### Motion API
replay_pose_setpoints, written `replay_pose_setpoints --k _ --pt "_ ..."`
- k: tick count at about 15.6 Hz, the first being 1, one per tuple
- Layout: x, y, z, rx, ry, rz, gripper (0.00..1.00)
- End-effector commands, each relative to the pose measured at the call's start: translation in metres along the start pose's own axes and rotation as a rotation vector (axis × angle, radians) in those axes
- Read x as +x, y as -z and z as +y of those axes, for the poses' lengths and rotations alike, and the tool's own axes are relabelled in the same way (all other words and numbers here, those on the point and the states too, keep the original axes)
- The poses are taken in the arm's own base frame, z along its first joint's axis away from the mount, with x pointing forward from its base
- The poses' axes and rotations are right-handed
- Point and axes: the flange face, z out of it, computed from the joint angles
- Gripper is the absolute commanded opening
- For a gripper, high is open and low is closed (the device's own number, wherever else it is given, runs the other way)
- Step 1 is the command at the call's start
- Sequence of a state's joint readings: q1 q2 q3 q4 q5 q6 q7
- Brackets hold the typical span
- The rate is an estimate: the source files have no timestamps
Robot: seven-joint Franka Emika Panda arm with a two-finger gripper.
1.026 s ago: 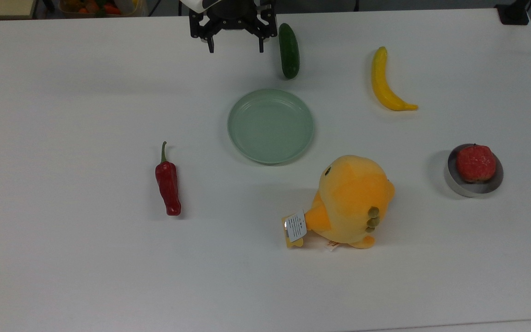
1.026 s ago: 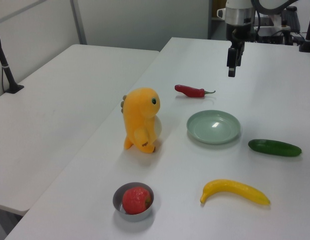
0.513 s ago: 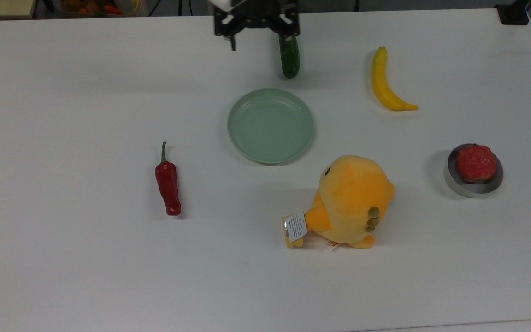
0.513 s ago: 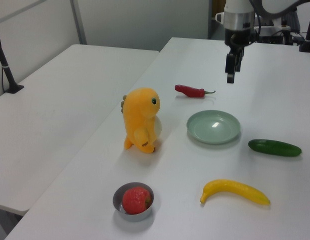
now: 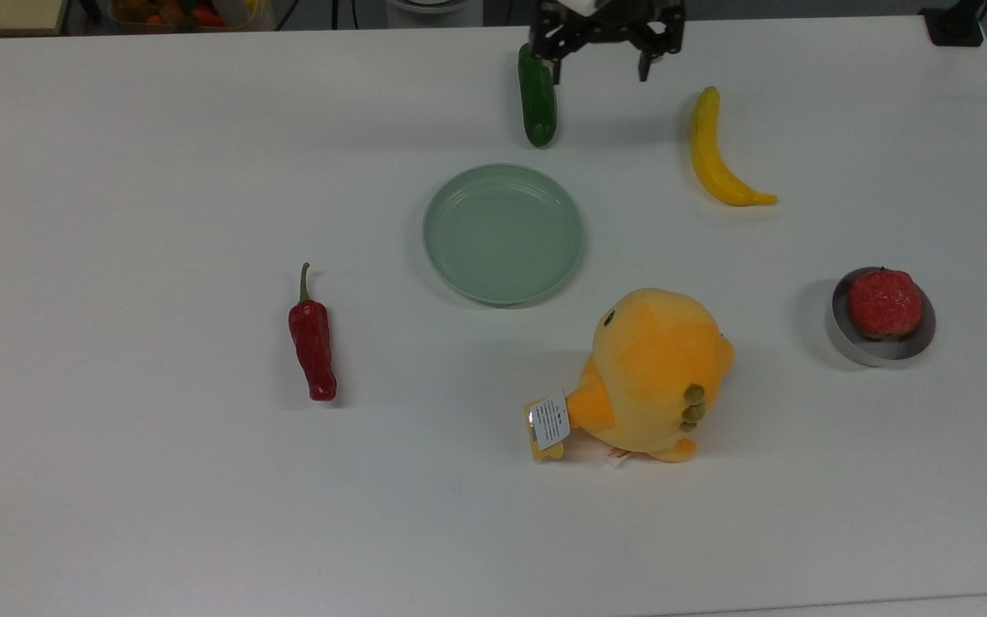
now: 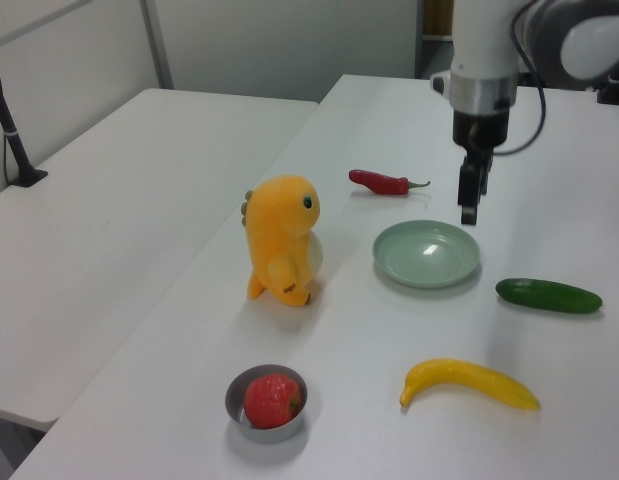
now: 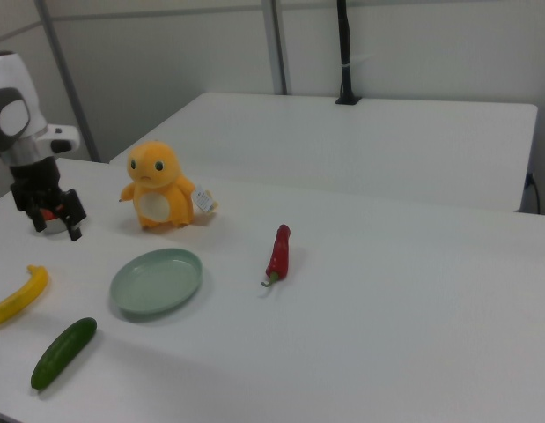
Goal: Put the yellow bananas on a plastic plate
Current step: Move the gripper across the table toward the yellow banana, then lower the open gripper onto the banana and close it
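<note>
While hanging above the far edge of the white tabletop (image 5: 159, 480), at the top of the top view: hand (image 5: 601, 74), black, fingers spread apart, holding nothing, between cucumber and banana as seen from above. Seen in the left view as hand (image 6: 470, 198) pointing down under a white wrist, over the plate's far side. Seen in the right view as hand (image 7: 52, 224) at the right view's left, in front of something red, above the tabletop.

Lying flat on the tabletop, well apart from the plate: yellow bananas (image 5: 716, 152), one single curved fruit, pointed stem tip toward the top view's right. Near the front edge in the left view (image 6: 467, 383); at the right view's left edge (image 7: 17, 296).

Sitting near the middle, with nothing on it: pale green plastic plate (image 5: 503, 234), also (image 6: 427, 253) and (image 7: 157, 280).

Just beyond the plate, not touching it: dark green cucumber (image 5: 537, 96).

On the top view's left of the plate, apart: red chilli pepper (image 5: 313, 342).

Standing upright close to the plate's near rim: yellow-orange plush toy (image 5: 652, 373), paper tag at its side.

Farther on the top view's right: small grey metal dish (image 5: 840, 338) with a red fruit (image 5: 885, 302) inside.
</note>
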State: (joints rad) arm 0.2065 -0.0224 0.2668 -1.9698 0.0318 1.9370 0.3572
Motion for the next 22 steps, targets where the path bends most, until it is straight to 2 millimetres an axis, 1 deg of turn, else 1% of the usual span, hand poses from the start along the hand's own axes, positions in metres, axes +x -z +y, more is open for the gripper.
replay_pose_setpoints --k 1,3,4,5,6,8,11,12,14,16,21,22 --pt "-0.009 -0.032 -0.039 0.019 -0.027 0.017 1.0" --pt "-0.013 -0.049 -0.063 0.027 -0.024 0.021 1.0" --pt "-0.019 -0.057 -0.08 0.033 -0.018 0.018 1.0" --pt "-0.022 -0.064 -0.087 0.029 -0.013 0.007 1.0" --pt "-0.029 -0.07 -0.099 0.027 0.007 -0.005 1.0" --pt "-0.036 -0.084 -0.118 0.028 0.031 -0.026 1.0" --pt "-0.036 -0.112 -0.136 0.029 0.065 -0.016 1.0" --pt "-0.037 -0.124 -0.141 0.021 0.065 -0.026 1.0" --pt "-0.033 -0.145 -0.145 -0.021 0.062 -0.027 1.0" --pt "-0.027 -0.152 -0.149 -0.018 0.033 0.02 1.0" --pt "-0.022 -0.173 -0.151 -0.004 0.03 0.019 1.0" --pt "-0.023 -0.173 -0.153 -0.003 0.034 0.021 0.94"
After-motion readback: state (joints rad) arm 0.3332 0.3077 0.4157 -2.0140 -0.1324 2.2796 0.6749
